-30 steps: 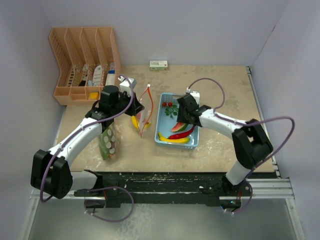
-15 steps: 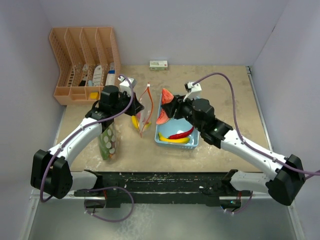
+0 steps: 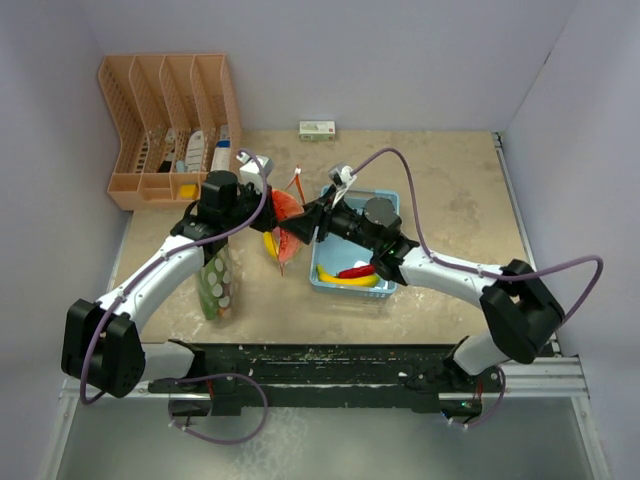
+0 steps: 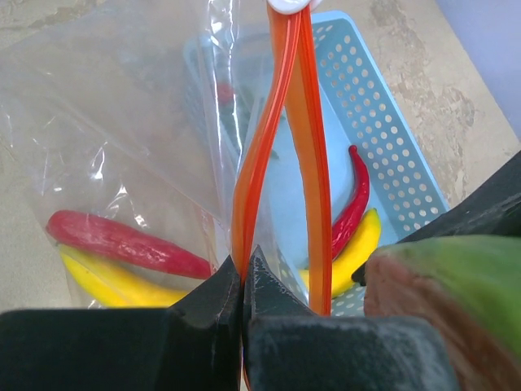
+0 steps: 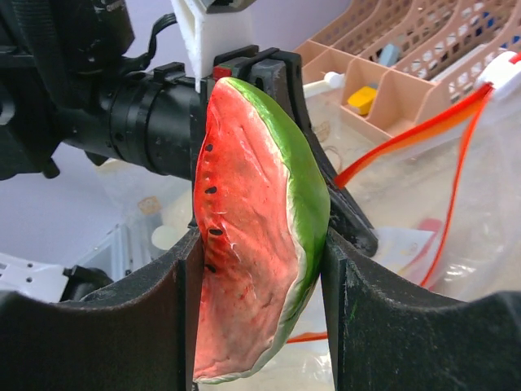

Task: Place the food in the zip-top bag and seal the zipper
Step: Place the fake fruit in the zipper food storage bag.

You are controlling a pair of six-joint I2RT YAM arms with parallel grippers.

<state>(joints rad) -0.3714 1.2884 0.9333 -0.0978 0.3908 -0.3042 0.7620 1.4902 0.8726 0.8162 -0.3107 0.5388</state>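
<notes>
The clear zip-top bag (image 3: 284,240) with an orange zipper (image 4: 281,122) hangs upright, mouth open. My left gripper (image 3: 272,212) is shut on one zipper strip, as the left wrist view (image 4: 242,262) shows. Inside the bag lie a red sweet potato and a yellow banana (image 4: 106,277). My right gripper (image 3: 303,226) is shut on a watermelon slice (image 5: 256,236), held at the bag's mouth (image 3: 290,235). The light-blue basket (image 3: 392,270) holds a red chilli (image 3: 358,270) and a banana (image 3: 345,279).
An orange desk organizer (image 3: 165,120) stands at the back left. A small box (image 3: 318,130) lies by the back wall. A dotted packet (image 3: 217,285) lies under my left arm. The basket sits right of the bag.
My right gripper lifted the watermelon slice out of the basket and carried it left to the bag's mouth. The left arm and the bag have stayed in place.
</notes>
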